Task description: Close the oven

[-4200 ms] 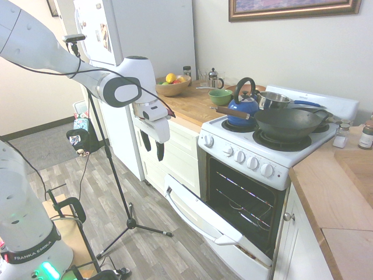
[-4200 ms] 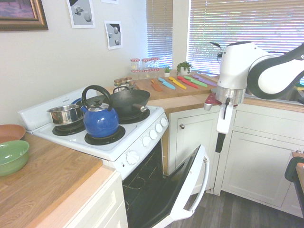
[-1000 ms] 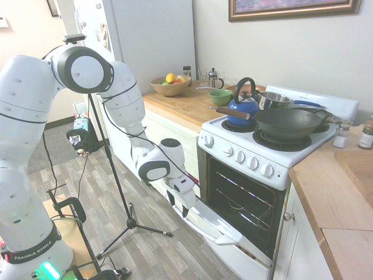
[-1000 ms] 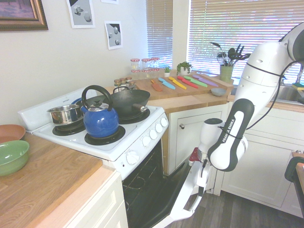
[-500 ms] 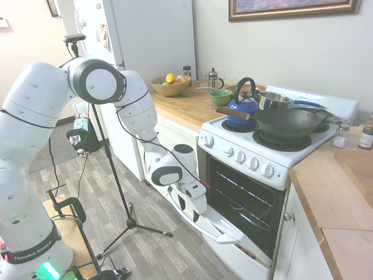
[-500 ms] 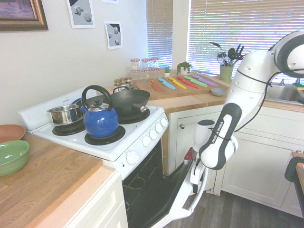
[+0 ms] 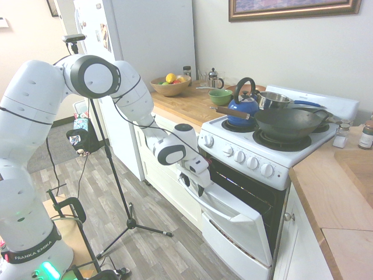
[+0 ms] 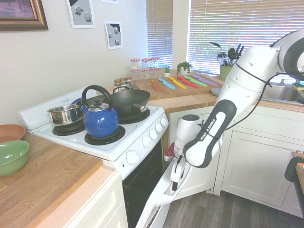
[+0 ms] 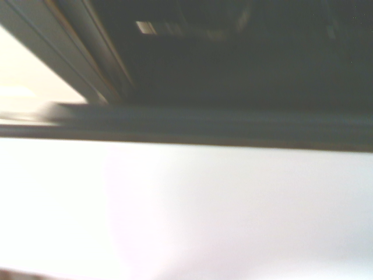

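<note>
Fingers parted, with a gap showing between their dark tips, and they're right down at the top edge of the oven door beside its bar handle! Whether they touch the handle, I cannot tell. The gripper points downward at the end of the white arm, and there's the lettering — "FRANKA EMIKA" — on the dark band round its base, and again along the forearm in the second exterior view.

The oven stands between the wooden counters, its door partly open and tilted outward, the dark cavity showing behind it. White knobs run across the front. Up top, a blue kettle, a steel pot and a big dark wok sit over the burners. Something is printed on the stove's back panel, but it's too small to read; same story with the labelled jar on the near counter. Wrist view: blurred — pale door surface, dark cavity alongside.
</note>
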Robot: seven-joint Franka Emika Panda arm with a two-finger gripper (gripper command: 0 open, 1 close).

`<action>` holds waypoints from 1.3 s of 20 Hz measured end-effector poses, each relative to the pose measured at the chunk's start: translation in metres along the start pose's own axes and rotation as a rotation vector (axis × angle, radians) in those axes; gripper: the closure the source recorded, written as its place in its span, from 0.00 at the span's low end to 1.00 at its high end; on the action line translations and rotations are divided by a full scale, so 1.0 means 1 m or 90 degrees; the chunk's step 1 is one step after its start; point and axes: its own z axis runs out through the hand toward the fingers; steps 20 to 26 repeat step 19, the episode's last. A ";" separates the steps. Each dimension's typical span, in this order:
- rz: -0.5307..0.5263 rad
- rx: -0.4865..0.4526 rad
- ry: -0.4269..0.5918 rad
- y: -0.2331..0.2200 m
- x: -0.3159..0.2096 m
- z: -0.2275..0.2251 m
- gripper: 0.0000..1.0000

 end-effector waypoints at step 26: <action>-0.034 -0.071 -0.062 0.001 0.007 -0.134 0.00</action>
